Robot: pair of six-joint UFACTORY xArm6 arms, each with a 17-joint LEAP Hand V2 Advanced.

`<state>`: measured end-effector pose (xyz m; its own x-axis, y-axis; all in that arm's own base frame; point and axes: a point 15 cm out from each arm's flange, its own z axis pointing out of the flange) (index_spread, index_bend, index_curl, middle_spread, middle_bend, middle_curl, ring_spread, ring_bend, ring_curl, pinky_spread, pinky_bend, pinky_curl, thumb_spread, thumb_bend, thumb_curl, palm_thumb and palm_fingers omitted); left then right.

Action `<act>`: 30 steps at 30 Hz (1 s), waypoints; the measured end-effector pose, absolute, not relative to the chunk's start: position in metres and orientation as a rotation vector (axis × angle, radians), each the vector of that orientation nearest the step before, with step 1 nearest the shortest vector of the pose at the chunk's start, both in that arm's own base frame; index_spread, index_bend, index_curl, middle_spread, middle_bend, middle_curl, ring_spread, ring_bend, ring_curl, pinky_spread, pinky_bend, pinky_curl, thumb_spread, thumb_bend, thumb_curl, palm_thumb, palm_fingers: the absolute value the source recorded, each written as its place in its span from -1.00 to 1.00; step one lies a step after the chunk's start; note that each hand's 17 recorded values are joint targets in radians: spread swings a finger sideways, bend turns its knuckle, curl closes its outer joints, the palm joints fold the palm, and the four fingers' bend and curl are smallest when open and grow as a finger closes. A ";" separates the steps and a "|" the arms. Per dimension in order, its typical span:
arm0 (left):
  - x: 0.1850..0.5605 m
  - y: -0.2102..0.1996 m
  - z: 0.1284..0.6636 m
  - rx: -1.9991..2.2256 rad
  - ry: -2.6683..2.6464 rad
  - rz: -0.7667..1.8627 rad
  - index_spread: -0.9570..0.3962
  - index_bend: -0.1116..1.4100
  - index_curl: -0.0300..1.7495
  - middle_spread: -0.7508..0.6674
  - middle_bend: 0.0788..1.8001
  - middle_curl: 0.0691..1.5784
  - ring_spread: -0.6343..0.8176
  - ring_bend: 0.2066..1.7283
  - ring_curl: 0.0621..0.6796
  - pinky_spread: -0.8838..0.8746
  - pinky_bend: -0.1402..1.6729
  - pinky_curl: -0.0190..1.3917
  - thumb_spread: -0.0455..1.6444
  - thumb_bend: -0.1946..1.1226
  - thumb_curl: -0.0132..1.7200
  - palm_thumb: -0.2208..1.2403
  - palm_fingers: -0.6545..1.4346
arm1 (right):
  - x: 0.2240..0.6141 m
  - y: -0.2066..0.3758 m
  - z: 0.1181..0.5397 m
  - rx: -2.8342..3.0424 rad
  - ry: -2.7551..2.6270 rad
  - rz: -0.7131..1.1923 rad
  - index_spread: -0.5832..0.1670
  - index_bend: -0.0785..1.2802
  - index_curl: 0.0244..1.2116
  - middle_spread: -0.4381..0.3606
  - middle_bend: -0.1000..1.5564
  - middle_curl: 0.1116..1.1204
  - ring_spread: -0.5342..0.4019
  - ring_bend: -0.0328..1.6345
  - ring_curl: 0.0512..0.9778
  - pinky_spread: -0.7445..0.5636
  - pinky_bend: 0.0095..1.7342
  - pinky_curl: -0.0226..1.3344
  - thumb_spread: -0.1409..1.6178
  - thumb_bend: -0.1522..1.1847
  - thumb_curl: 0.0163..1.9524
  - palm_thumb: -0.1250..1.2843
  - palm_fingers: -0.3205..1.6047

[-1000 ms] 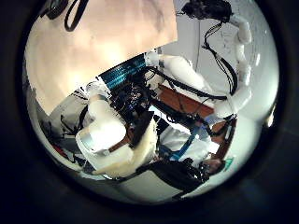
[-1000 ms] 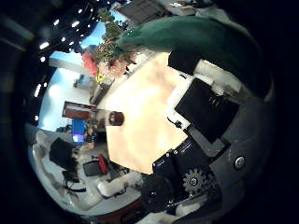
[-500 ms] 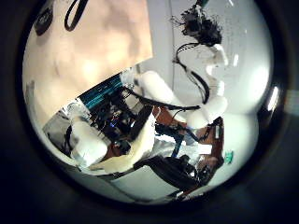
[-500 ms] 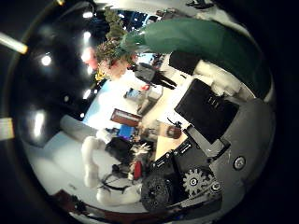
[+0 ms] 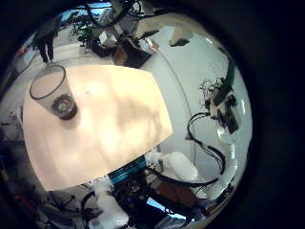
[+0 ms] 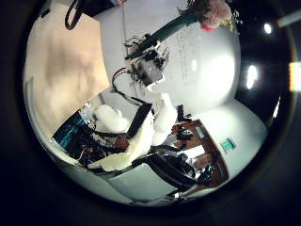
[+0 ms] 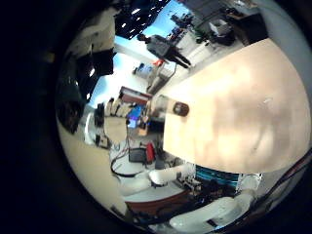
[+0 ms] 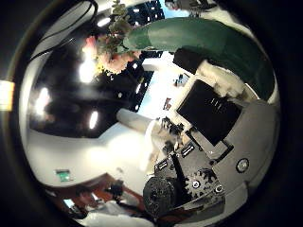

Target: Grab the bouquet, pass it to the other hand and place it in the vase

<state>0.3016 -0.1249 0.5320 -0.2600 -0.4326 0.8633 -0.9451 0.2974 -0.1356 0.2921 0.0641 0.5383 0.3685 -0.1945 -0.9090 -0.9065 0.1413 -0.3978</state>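
The bouquet (image 8: pixel 106 49), flowers above a wrapped stem bundle (image 8: pixel 194 40), lies close across my right palm, and my right hand's fingers (image 8: pixel 216 112) curl beside the wrap. In the left thumb side palm view the right hand (image 6: pixel 150 68) holds the bouquet (image 6: pixel 213 12) high above the table (image 6: pixel 64 68). The clear glass vase (image 5: pixel 52 93) stands upright on the table (image 5: pixel 105 119) near one corner. It also shows small in the right little finger side palm view (image 7: pixel 180 108), at the table's edge (image 7: pixel 244 97). Some of my left hand's fingers show at the top of the left little finger side palm view.
The right arm (image 5: pixel 225 103) shows beyond the table's right side in the left little finger side palm view. A robot arm (image 6: pixel 141 141) rises beside the table. Room furniture and equipment (image 7: pixel 146 107) stand behind the table.
Both palm cameras have swung round. The right thumb side view has turned from the table to the room, with the bouquet staying in the hand. The left thumb side view now takes in the raised bouquet.
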 end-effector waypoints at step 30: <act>0.284 -0.172 0.583 0.940 -1.614 0.997 0.63 -0.66 -0.61 0.47 -0.81 -0.60 0.57 -0.55 -0.57 0.62 -0.36 -0.75 0.25 -0.75 -0.60 -0.28 -0.17 | 0.262 0.155 0.491 -1.620 0.971 0.840 0.04 0.93 0.24 -0.14 0.82 0.08 -0.22 0.82 0.25 -0.18 0.41 0.28 0.14 -0.78 0.11 0.80 0.55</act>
